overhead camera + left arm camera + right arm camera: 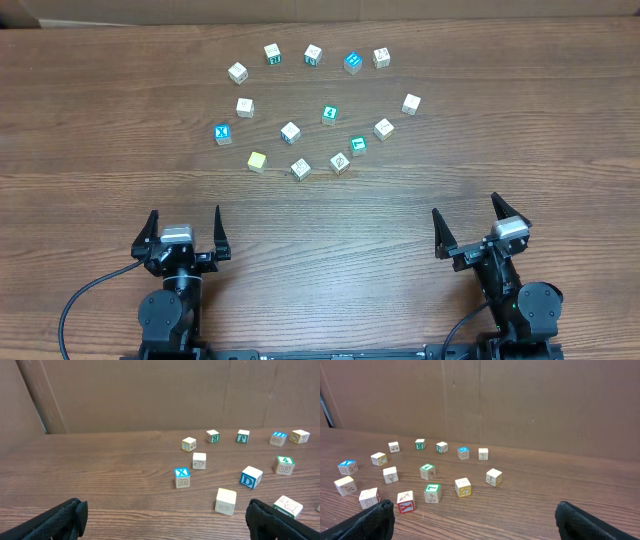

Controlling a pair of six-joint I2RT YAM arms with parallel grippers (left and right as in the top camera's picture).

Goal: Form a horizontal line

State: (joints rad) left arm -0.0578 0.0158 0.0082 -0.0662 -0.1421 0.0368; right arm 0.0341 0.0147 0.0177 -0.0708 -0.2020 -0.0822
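Left pincer (pixel 185 222): spread fully wide, gripping nothing, held well above the table at the near edge, well apart from the cubes.
Pale yellow cube (pixel 257 161): leftmost of the four, plain matte top, sharp square edges, turned slightly askew.
First white cube (pixel 300 169): right of the yellow and a little nearer, dark line drawing on top, rotated off square.
Second white cube (pixel 339 163): right again, dark drawing on top, also rotated.
Green cube (pixel 357 146): white "L" on top, just beside the second white, set farther back.
Run of four: long axis roughly left to right, sagging in the middle, right end climbing away.
Table (pixel 100 120): brown wood grain, flat.
Right pincer (pixel 466 208): spread fully wide, holding nothing, near edge, well apart from the cubes.
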